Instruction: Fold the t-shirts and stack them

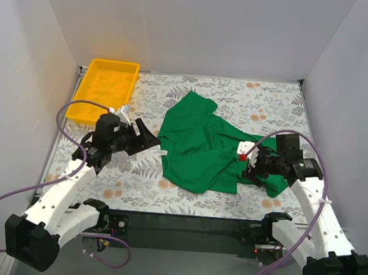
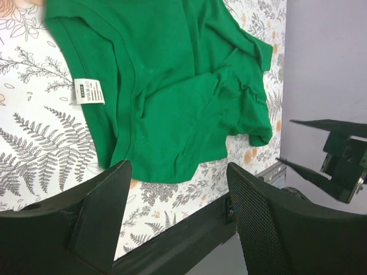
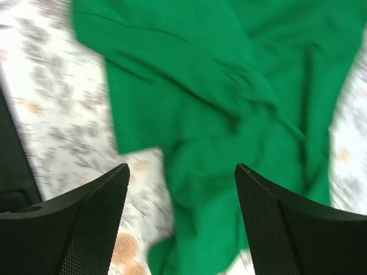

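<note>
Tray: the yellow tray (image 1: 105,83) is sitting at the far left of the patterned table (image 1: 251,95), well apart from the garment.
Left gripper: the left gripper (image 1: 147,134) (image 2: 176,172) is hovering just beside the shirt's left edge, its jaws spread wide and gripping nothing.
Care label: the white label (image 2: 89,91) is lying face up at the side edge nearest the left gripper; its print is too small to read.
T-shirt: the green t-shirt (image 1: 202,151) (image 2: 172,86) (image 3: 229,114) is lying crumpled and partly doubled over itself at mid-table, towards the right. One sleeve is pointing to the far side. The folds are hiding the lower layers, and how the hem lies cannot be made out.
Right gripper: the right gripper (image 1: 246,163) (image 3: 182,169) is sitting over the shirt's near right part, its jaws wide apart with no cloth pinched between them. Its wrist view is blurring heavily, so whether the fingertips are touching the fabric cannot be told.
Cut off: both wrist views are cropping the shirt's outline.
</note>
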Controlling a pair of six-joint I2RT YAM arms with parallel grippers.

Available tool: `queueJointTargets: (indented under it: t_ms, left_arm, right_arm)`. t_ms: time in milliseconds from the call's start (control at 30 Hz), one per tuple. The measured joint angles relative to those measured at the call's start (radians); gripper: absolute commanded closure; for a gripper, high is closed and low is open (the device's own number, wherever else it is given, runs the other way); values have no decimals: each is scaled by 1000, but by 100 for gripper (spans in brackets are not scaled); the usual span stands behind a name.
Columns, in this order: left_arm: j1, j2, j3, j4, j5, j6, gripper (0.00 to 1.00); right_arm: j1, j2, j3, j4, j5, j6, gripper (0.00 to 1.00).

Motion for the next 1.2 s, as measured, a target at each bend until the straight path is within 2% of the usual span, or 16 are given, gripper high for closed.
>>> queueJointTargets:
  t_ms: [100, 200, 367, 567, 667, 767, 867, 967, 1000, 1033, 1200]
  left_arm:
    - [0, -11, -6, 2, -3, 2, 34]
    - [0, -58, -47, -2, -11, -6, 34]
    - [0, -145, -87, -6, -25, -21, 34]
    - [0, -161, -89, -7, -33, -25, 34]
    - [0, -162, -89, -7, -36, -25, 34]
    - [0, -164, -89, -10, -38, -25, 34]
    - [0, -173, -90, -14, -42, -25, 34]
    - [0, -183, -93, -14, -44, -26, 34]
    - [0, -185, -95, -15, -44, -27, 34]
    - [0, -185, -95, -16, -45, -28, 34]
    - [0, -185, -95, -14, -44, -34, 34]
  right_arm:
    - [95, 90, 0, -29, -102, -24, 25]
    - [204, 172, -12, -10, -101, -9, 30]
    - [358, 229, -117, 110, 59, 76, 33]
    - [448, 304, -179, 241, 246, 168, 35]
    - [494, 340, -183, 286, 303, 197, 41]
    - [528, 367, -193, 314, 330, 215, 49]
    - [545, 380, -201, 312, 333, 222, 62]
    - [552, 382, -201, 304, 322, 216, 83]
    - [552, 383, -201, 299, 316, 210, 94]
    - [554, 383, -201, 294, 310, 203, 99]
    - [558, 377, -197, 244, 267, 166, 99]
